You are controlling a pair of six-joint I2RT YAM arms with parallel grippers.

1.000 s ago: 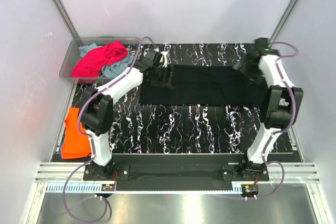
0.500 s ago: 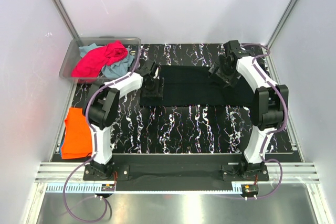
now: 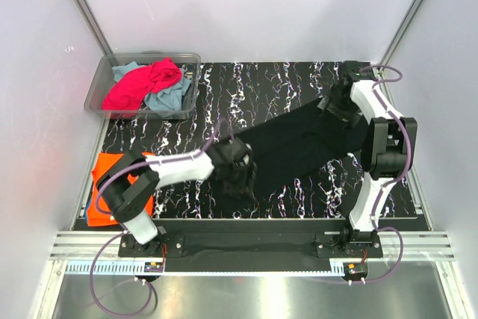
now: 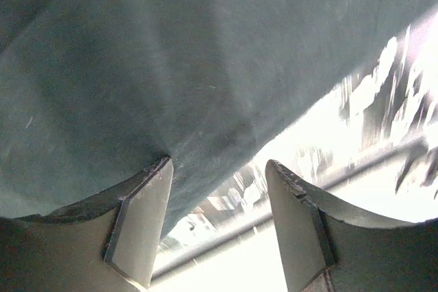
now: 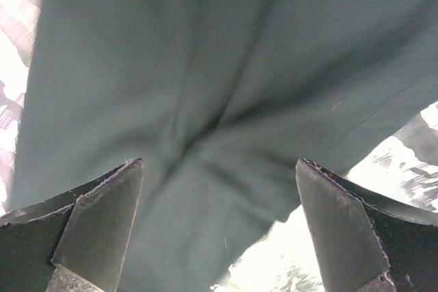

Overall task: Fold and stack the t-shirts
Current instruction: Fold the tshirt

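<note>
The large black t-shirt (image 3: 291, 143) lies slantwise across the marbled mat, from the near left to the far right. My left gripper (image 3: 237, 177) is at its near left end. In the left wrist view the gripper (image 4: 219, 163) is open, with the cloth (image 4: 137, 66) against the left finger (image 4: 140, 217) and bare table between the tips. My right gripper (image 3: 332, 110) is over the shirt's far right end. Its wrist view shows the gripper (image 5: 219, 163) wide open above the cloth (image 5: 205, 66). The orange t-shirt (image 3: 108, 192) lies folded at the left edge.
A clear plastic bin (image 3: 101, 84) at the far left holds a magenta-pink t-shirt (image 3: 138, 84) and a teal-blue one (image 3: 168, 97). A blue cloth edge (image 3: 91, 216) shows under the orange shirt. White walls close in both sides.
My left gripper swept from the far left to the near middle, dragging the black shirt's left end with it. The shirt now lies slantwise. My right gripper moved slightly right at the far end.
</note>
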